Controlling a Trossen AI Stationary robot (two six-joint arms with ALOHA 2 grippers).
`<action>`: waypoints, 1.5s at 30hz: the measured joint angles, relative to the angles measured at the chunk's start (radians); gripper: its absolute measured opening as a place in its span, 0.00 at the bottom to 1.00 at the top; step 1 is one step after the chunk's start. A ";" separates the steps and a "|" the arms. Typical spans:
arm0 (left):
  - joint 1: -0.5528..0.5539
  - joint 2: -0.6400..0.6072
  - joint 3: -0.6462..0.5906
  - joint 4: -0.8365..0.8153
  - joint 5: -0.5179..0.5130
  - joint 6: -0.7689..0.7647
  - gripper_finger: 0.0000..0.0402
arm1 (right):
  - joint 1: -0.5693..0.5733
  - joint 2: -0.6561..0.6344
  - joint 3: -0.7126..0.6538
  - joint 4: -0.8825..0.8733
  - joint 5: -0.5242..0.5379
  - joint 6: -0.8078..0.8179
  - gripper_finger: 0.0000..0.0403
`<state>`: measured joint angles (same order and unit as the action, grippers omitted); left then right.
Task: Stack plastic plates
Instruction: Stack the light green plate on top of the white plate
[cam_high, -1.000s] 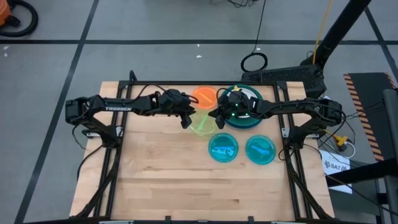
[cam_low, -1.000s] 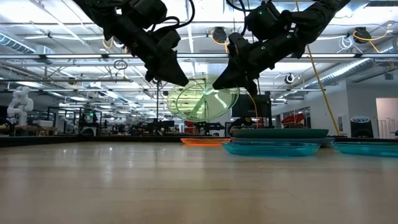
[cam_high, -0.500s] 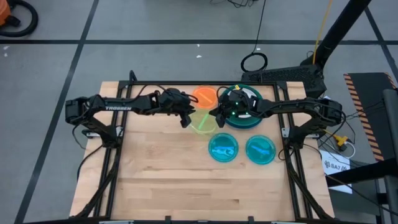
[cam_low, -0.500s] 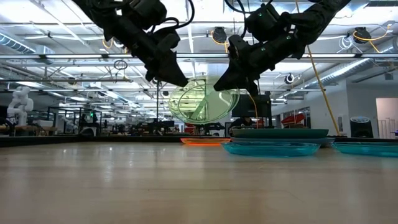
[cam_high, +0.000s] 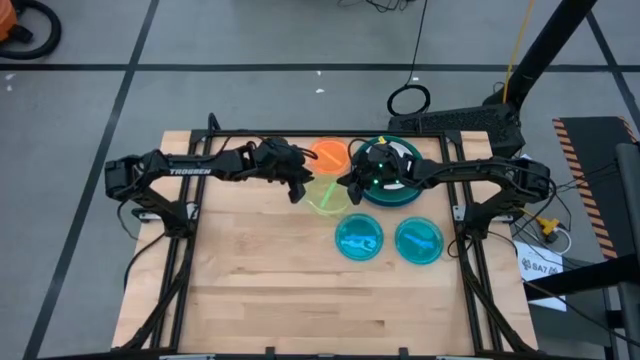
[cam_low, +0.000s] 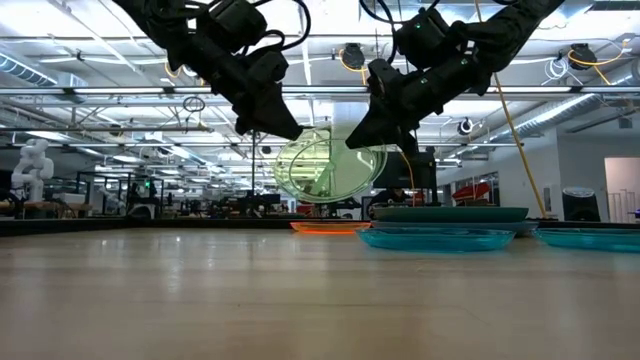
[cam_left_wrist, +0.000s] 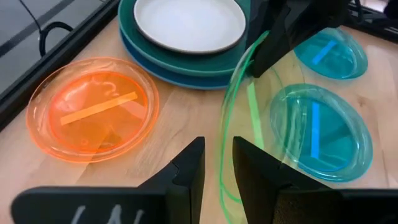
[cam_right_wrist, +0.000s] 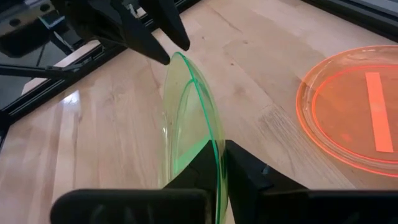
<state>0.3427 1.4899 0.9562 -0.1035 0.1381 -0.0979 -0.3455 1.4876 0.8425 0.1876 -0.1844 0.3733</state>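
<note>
Setting: a wooden desk (cam_high: 260, 280) in a large open workshop; dark floor with taped lines around it. Right end effector (cam_low: 365, 130) closed on the rim of the lime green plate (cam_low: 328, 165), holding it on edge, clear of the desk; left end effector (cam_low: 280, 128) at the plate's opposite rim, its fingers (cam_left_wrist: 186, 177) part open and straddling the edge, with no firm clamp visible. Landmark: the large stack (cam_high: 392, 180) at the desk's far edge, a white plate (cam_left_wrist: 189, 22) on a dark teal plate (cam_left_wrist: 186, 59) on a blue plate (cam_left_wrist: 180, 76); any black plate cannot be made out. The lime green plate hangs just beside this stack, toward the left arm; the orange plate (cam_high: 328, 154) lies flat beyond it on the same side; two cyan plates (cam_high: 359, 238) (cam_high: 419, 240) lie flat nearer the desk's front, just beside each other. Containers: none; the plates are empty. Risk, as a judgement: the thin plate is pinched only at its rim; a release by one end effector before the other grips could let it swing, slip, or drop onto the orange plate; opposing pulls could flex it.
</note>
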 joint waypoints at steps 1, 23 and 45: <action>0.000 0.000 0.000 -0.001 0.001 0.005 0.22 | 0.000 0.000 0.000 0.001 0.000 0.000 0.04; 0.049 -0.011 0.203 -0.336 -0.137 0.263 0.22 | -0.243 -0.119 0.000 -0.222 -0.217 -0.019 0.04; 0.159 -0.010 0.203 -0.365 -0.137 0.396 0.22 | -0.771 -0.173 0.000 -0.511 -0.420 -0.026 0.04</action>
<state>0.5020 1.4799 1.1591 -0.4682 0.0013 0.2981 -1.1166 1.3144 0.8425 -0.3231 -0.6045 0.3473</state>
